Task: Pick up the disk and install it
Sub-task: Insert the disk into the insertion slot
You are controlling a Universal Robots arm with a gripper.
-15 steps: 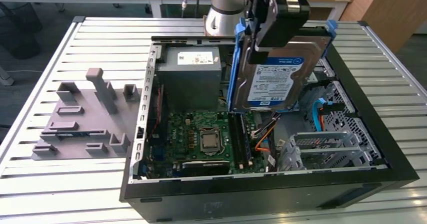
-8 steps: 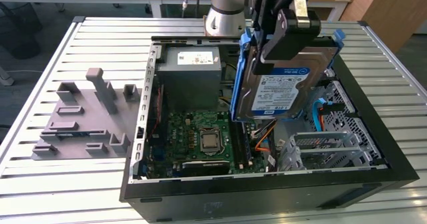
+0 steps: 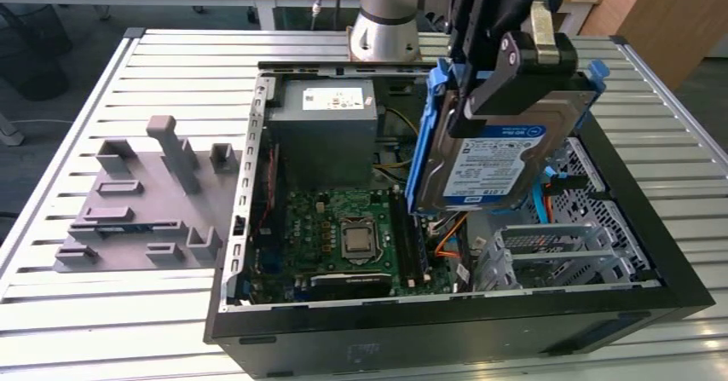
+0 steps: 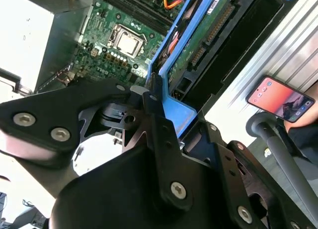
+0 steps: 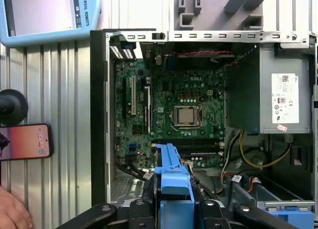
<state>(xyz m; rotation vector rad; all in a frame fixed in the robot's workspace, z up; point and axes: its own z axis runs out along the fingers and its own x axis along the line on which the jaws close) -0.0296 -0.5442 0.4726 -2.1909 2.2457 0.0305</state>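
Observation:
The disk (image 3: 500, 164), silver-grey with a white-and-blue label and a blue plastic frame (image 3: 425, 142), hangs tilted on edge above the open computer case (image 3: 455, 334). It sits over the case's side at the exterior view's right, above the metal drive cage (image 3: 557, 245). My gripper (image 3: 506, 91) is shut on the disk's upper end. In the second wrist view the disk's blue frame (image 4: 174, 110) runs out from the black fingers (image 4: 151, 102). The first wrist view has the frame's blue end (image 5: 174, 184) held between the gripper's black links.
Inside the case lie a green motherboard (image 3: 341, 228) and a grey power supply box (image 3: 324, 125). A grey fixture plate (image 3: 148, 202) rests on the slatted table at the exterior view's left. A phone (image 5: 25, 141), a hand (image 5: 12, 211) and a tablet (image 5: 49, 15) are beside the case.

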